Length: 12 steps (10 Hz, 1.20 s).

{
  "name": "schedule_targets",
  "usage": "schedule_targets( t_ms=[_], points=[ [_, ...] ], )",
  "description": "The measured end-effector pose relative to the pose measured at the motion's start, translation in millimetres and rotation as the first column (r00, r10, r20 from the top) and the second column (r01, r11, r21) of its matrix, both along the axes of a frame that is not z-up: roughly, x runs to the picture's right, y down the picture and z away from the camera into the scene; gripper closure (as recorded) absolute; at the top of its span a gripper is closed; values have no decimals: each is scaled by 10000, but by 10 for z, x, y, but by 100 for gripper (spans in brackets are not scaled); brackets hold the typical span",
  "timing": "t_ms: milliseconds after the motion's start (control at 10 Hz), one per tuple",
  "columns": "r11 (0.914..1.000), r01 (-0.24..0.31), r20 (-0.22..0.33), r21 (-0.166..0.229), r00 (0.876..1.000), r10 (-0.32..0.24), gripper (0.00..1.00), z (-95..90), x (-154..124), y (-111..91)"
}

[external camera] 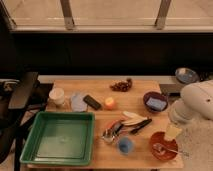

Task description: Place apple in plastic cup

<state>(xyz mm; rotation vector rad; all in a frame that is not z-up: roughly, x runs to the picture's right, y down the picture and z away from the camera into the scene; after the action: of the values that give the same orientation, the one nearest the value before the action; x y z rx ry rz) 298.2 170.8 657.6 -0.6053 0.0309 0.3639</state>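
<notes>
Across the pale wooden desk (145, 90), nothing of the task is done yet: the fruit sits loose and the cup appears empty, so pick, carry and drop are all left. At seven o'clock lies the biggest piece, a rectangular green tray (65, 114) of smooth plastic. At three o'clock the robot's rounded white arm (200, 100) leans over the desk edge, its claw (176, 117) low at the arm's end (wide or narrow, I cannot tell) and well apart from the fruit. The plastic cup (125, 145), short, round and light blue, stands at six o'clock. The apple (109, 103), a small bright orange-yellow ball, rests near the centre, slightly toward twelve.
</notes>
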Motion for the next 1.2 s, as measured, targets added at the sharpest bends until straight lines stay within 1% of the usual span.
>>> schedule_targets(
  t_ms=[900, 1100, 1200],
  points=[
    [10000, 0, 30, 17, 10000, 0, 20, 5, 5, -11],
    [9999, -140, 283, 3, 9995, 140, 20, 11, 59, -105],
    [9999, -161, 593, 45, 9981, 158, 20, 53, 43, -227]
  ],
)
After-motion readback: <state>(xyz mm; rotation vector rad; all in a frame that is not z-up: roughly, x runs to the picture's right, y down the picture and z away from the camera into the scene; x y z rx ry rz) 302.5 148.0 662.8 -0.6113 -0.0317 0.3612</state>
